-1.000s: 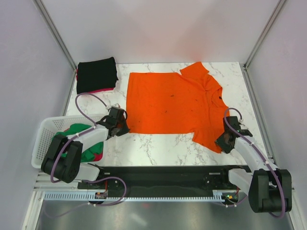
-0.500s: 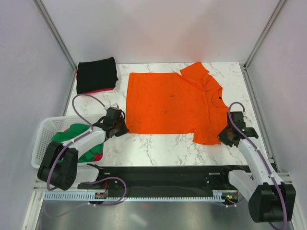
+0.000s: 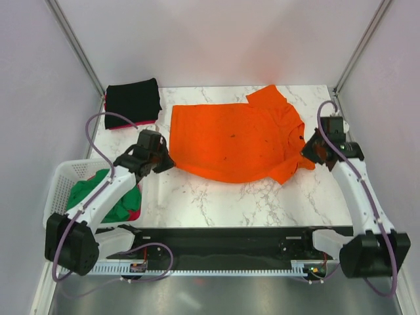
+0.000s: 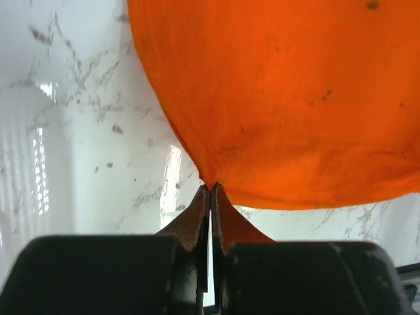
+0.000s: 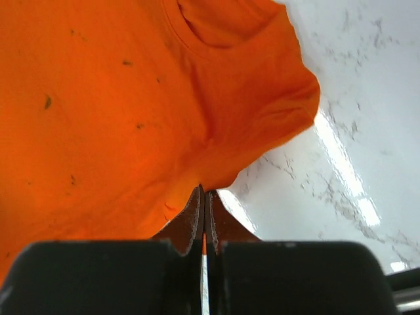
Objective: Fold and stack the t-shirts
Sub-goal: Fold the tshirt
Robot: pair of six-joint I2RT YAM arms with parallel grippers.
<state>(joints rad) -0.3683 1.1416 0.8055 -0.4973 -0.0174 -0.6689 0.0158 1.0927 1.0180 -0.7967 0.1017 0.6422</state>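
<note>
1. Basket (image 3: 58, 178): white lattice, at 8 o'clock on the marble table (image 3: 223, 203). It holds a crumpled green shirt (image 3: 92, 190), with a pink-red shirt (image 3: 135, 211) showing at its near right.

2. Left gripper (image 3: 161, 161) (image 4: 210, 190): at 9 o'clock of the spread garment. The jaws are pressed together on the near corner of the hem end of the orange t-shirt (image 3: 233, 141) (image 4: 282, 98). In the wrist view the cloth is drawn to a point at the fingertips and fans out from there toward 12 and 2 o'clock.

3. Right gripper (image 3: 310, 149) (image 5: 203, 193): at 3 o'clock of the garment. The jaws are clamped together on the shirt's (image 5: 111, 111) edge at the collar end. The neckline lies at 12 o'clock from the tips and a sleeve at 1 o'clock.

4. Orange t-shirt: lies mid-table between the two grippers, hem end toward 9 o'clock and collar end toward 3 o'clock. The far sleeve points to 1 o'clock.

5. Black shirt (image 3: 132, 102): folded, at 11 o'clock in the far left corner. A pink-red edge (image 3: 121, 125) shows beneath it.
</note>
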